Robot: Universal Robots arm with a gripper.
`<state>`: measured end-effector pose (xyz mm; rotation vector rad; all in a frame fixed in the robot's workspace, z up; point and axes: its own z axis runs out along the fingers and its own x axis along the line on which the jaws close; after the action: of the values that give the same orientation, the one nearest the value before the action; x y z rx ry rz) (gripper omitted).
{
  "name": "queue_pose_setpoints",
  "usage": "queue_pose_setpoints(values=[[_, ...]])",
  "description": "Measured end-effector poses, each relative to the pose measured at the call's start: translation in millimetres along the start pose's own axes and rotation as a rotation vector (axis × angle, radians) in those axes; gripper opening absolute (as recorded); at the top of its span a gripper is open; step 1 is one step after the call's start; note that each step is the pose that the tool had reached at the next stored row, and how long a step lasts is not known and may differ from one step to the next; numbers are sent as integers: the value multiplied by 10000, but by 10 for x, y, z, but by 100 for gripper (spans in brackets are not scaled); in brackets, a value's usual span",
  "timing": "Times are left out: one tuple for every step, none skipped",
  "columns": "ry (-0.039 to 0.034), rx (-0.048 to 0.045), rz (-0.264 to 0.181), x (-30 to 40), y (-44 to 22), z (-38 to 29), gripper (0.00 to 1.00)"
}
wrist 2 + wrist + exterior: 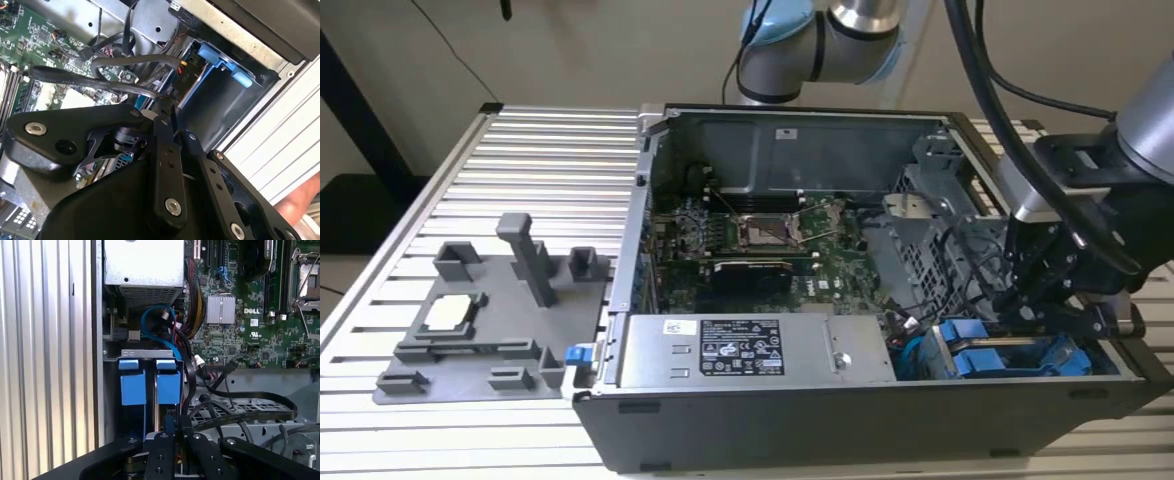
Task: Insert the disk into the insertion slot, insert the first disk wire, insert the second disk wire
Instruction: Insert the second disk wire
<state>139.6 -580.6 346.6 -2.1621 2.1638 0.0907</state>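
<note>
Since the gripper [172, 442], fingers nearly together on something unidentifiable, hangs beside black cables [240, 412], it risks snagging them near the disk [168, 381].

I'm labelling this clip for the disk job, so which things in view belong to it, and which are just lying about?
Part of the job:
- blue disk carriers in the drive cage
- gripper, down at that cage
- black cables beside it

Lying about:
- grey fixture plate outside the case
- power supply
- motherboard
</note>
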Motion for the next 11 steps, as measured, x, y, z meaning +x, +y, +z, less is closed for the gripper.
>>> queue_pose_setpoints(values=[[-2, 13, -2, 1, -2, 6, 16], [-4, 30, -3, 1, -4, 11, 16], [-5, 47, -5, 2, -7, 15, 16], [-5, 60, -9, 2, -13, 21, 16], [-5, 74, -8, 3, -14, 25, 16], [-6, 85, -7, 3, -16, 30, 16], [-7, 87, -9, 4, -17, 37, 16], [-6, 87, -8, 5, -18, 45, 16], [-1, 87, -9, 5, -18, 50, 16], [2, 87, -8, 5, -18, 54, 16], [3, 88, -8, 6, -18, 58, 16]])
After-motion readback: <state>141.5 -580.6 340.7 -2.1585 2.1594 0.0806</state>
